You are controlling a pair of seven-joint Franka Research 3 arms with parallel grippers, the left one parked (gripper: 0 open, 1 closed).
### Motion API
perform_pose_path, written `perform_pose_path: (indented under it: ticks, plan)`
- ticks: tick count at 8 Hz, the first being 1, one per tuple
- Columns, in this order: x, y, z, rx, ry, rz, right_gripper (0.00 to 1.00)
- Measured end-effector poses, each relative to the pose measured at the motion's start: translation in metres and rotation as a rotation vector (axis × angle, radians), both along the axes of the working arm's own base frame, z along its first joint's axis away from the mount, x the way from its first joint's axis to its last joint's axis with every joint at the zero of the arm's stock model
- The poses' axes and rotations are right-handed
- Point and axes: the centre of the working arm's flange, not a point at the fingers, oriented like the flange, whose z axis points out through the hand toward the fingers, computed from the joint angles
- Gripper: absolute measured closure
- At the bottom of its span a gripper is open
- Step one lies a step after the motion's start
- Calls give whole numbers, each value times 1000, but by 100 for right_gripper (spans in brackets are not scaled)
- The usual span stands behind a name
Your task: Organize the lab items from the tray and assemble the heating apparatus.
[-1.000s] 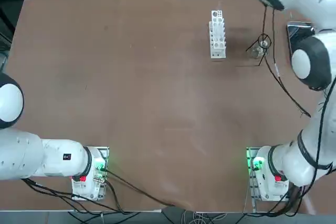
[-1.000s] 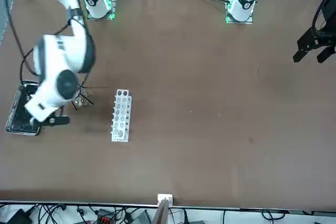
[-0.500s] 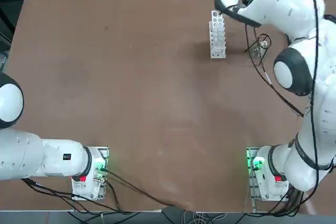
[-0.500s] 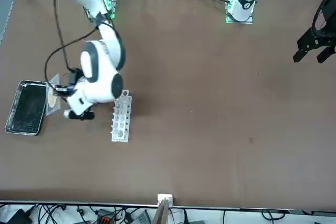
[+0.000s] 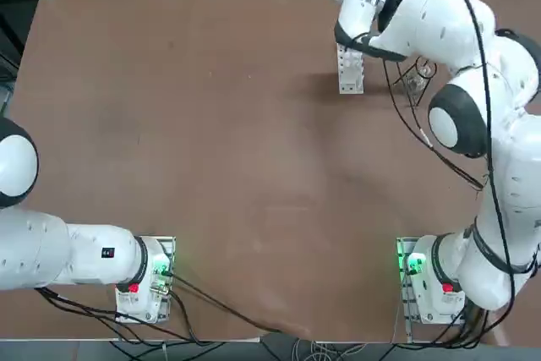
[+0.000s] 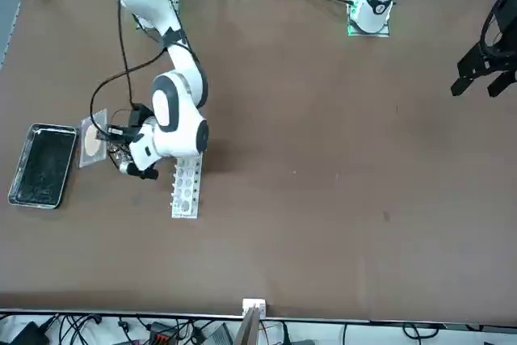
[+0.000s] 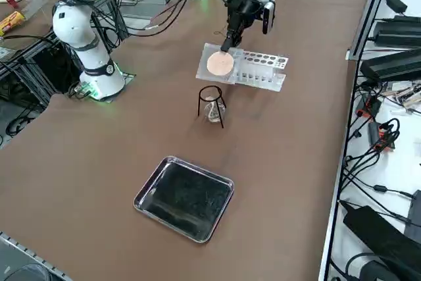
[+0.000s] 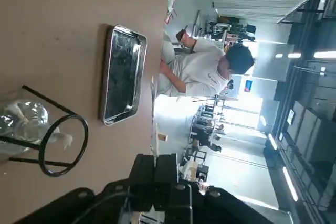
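I have lifted the mesh square (image 7: 219,62) from the tray (image 7: 184,197); my right gripper (image 7: 227,44) is clamped on its edge. The tripod (image 7: 210,104), standing over the burner (image 7: 211,110), sits below and beyond my fingers, so placement comes next.

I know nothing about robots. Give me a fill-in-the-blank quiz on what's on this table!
1. The fingers of the right gripper are shut on the grey ___ square with the tan centre.
2. The glass burner sits under the ring of the black wire ___.
3. The metal tray has ___ lying in it.

Missing words: mesh; tripod; nothing
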Motion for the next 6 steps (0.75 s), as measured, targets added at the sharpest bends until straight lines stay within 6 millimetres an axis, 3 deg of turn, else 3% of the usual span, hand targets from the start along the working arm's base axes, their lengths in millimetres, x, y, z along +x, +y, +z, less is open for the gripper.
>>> perform_pose_path:
  ticks: [6]
  plan:
    - [-26,-16,-64,-37,-34,9,99]
